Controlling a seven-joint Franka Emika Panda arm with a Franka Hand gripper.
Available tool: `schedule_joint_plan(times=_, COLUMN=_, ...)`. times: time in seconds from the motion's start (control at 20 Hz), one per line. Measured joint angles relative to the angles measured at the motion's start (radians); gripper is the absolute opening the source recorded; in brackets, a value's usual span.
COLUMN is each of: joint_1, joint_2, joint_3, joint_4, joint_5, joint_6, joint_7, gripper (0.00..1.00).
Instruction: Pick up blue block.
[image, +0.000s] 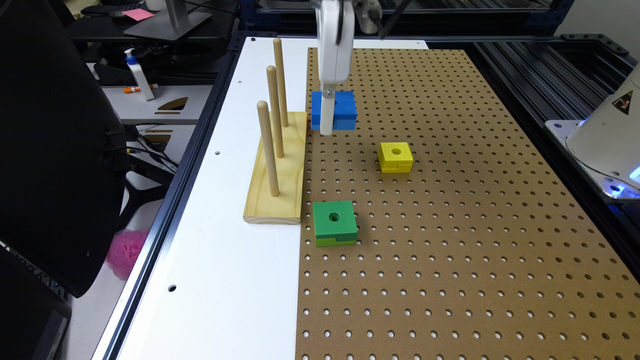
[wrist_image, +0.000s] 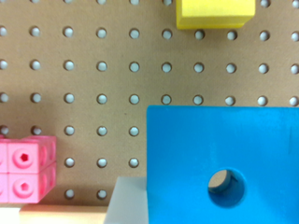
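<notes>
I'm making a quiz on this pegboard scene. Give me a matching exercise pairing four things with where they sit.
Things:
1. blue block
2. green block
3. yellow block
4. wooden peg stand

Places:
A. on the white surface beside the pegboard
B. nearest the camera in the exterior view
C. directly under the gripper
D. farthest toward the exterior view's right

Pairs: 1-C, 2-B, 3-D, 4-A

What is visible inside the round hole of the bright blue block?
In the wrist view, the round hole through the bright blue squarish block shows a brownish surface with a darker patch, probably the brown pegboard beneath. The block covers everything else under it.
</notes>
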Motion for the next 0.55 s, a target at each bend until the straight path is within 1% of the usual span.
schedule_joint_plan(times=0.1, joint_1=0.0, joint_2=-0.018, joint_3=0.0, joint_4=0.0, joint_5=0.0001, joint_6=-0.019, joint_7=0.0, gripper=0.0)
schedule_joint_plan(times=0.25, joint_1=0.0, joint_2=-0.029, joint_3=0.0, joint_4=0.002, joint_5=0.0001, joint_6=-0.024, joint_7=0.0, gripper=0.0)
schedule_joint_plan(times=0.45, joint_1=0.0, joint_2=-0.084, joint_3=0.001, joint_4=0.003, joint_5=0.0015, joint_6=-0.076, joint_7=0.0, gripper=0.0)
schedule_joint_plan(times=0.55, joint_1=0.0, joint_2=-0.101, joint_3=0.001, joint_4=0.002, joint_5=0.0018, joint_6=-0.093, joint_7=0.0, gripper=0.0)
